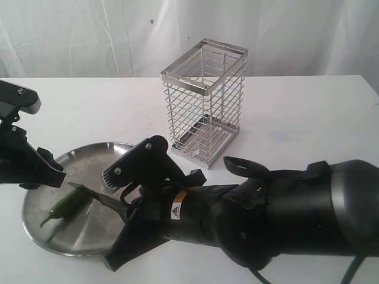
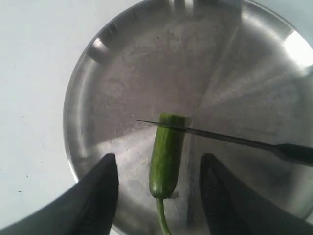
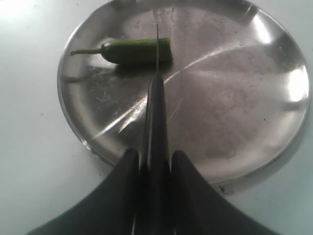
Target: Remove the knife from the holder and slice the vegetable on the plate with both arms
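A green chili, the vegetable (image 2: 166, 156), lies on the steel plate (image 2: 146, 63) with its stem toward my left gripper (image 2: 159, 159). That gripper is open, one finger on each side of the stem end and apart from it. My right gripper (image 3: 154, 156) is shut on the black handle of the knife (image 3: 155, 112). The thin dark blade (image 2: 220, 137) lies across the chili's cut end (image 3: 164, 49). In the exterior view the vegetable (image 1: 68, 205) and the knife (image 1: 89, 194) are over the plate (image 1: 89, 157) at the lower left. The wire holder (image 1: 204, 100) stands upright behind.
The bulky right arm (image 1: 266, 219) stretches across the front of the white table (image 1: 308, 118), between the holder and the near edge. The left arm (image 1: 21, 154) stands at the plate's left rim. A white curtain hangs behind the table.
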Action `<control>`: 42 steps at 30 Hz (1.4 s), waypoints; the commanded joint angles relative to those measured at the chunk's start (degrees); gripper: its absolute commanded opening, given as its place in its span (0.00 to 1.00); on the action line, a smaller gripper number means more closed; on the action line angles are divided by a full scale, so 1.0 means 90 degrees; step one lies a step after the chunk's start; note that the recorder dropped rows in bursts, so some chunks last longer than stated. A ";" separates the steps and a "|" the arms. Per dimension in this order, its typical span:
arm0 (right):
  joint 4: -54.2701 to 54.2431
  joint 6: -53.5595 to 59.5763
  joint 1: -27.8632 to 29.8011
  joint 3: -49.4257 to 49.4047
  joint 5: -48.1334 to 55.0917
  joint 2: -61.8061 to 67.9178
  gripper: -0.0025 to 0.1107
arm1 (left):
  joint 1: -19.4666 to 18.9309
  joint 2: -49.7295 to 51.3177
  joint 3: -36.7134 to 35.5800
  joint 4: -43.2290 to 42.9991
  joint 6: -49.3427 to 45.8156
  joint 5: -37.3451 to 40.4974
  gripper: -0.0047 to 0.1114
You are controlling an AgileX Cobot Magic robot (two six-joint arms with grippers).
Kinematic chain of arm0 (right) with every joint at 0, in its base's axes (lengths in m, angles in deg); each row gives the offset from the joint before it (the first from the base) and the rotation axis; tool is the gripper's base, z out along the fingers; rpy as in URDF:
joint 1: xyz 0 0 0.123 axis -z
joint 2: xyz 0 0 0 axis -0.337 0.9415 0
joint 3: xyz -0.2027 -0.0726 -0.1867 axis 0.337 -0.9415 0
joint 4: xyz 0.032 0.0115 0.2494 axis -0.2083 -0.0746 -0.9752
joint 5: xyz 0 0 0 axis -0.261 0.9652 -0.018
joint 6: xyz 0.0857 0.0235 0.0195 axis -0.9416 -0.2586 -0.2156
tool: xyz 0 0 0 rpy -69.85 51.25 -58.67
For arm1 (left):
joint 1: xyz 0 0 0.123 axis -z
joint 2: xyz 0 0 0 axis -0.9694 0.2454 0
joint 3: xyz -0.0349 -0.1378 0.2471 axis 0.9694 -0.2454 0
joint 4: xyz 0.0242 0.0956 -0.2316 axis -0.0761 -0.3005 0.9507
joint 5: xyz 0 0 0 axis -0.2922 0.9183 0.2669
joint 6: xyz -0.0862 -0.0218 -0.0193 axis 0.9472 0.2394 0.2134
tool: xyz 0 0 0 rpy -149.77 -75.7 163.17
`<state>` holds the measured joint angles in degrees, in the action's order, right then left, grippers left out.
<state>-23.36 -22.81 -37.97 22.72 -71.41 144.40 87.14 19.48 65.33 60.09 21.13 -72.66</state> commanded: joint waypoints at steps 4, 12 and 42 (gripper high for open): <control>0.0022 -0.0034 -0.0014 0.0053 -0.0255 0.0189 0.02 | 0.0008 -0.0051 -0.0028 0.0017 0.0063 -0.0103 0.52; -0.0086 -0.0182 -0.0014 0.0053 -0.0474 0.0232 0.02 | 0.0008 -0.0051 -0.0028 0.0030 0.0063 -0.0079 0.52; -0.0252 -0.0198 -0.0014 0.0076 -0.0719 0.0232 0.02 | 0.0008 0.1966 -0.0548 -0.0960 -0.3465 -0.1775 0.52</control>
<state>-25.32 -24.40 -37.97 22.72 -76.93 146.57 87.14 35.19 60.84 51.50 -7.17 -86.63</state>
